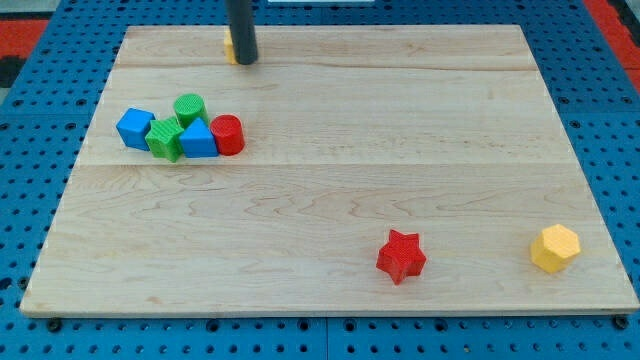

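Note:
My tip [245, 61] stands near the top of the wooden board [400, 150], left of centre. A yellow block [230, 47] peeks out just behind the rod on its left side, mostly hidden; it looks to be touching the tip. Well below the tip a tight cluster sits at the left: a blue block [134, 127], a green star-like block [165, 139], a green cylinder [189, 108], a blue triangle-shaped block [198, 139] and a red cylinder [228, 134]. A red star [401, 256] and a yellow hexagon [555, 247] lie at the bottom right.
The board rests on a blue pegboard surface [600, 100] that surrounds it on all sides. A red strip [30, 30] shows at the top left corner.

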`<state>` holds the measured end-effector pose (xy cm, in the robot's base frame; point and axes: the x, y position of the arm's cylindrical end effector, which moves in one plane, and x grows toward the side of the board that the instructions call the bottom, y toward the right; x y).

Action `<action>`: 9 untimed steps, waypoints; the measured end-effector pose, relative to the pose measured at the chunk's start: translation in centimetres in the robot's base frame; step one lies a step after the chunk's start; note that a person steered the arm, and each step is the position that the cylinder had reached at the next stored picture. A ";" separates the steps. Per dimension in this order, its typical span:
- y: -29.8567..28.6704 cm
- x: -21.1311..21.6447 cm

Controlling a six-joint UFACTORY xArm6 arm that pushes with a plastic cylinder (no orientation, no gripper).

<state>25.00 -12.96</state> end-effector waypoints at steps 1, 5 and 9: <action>-3.9 -1.0; 7.6 -1.4; 35.7 21.4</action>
<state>46.38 22.79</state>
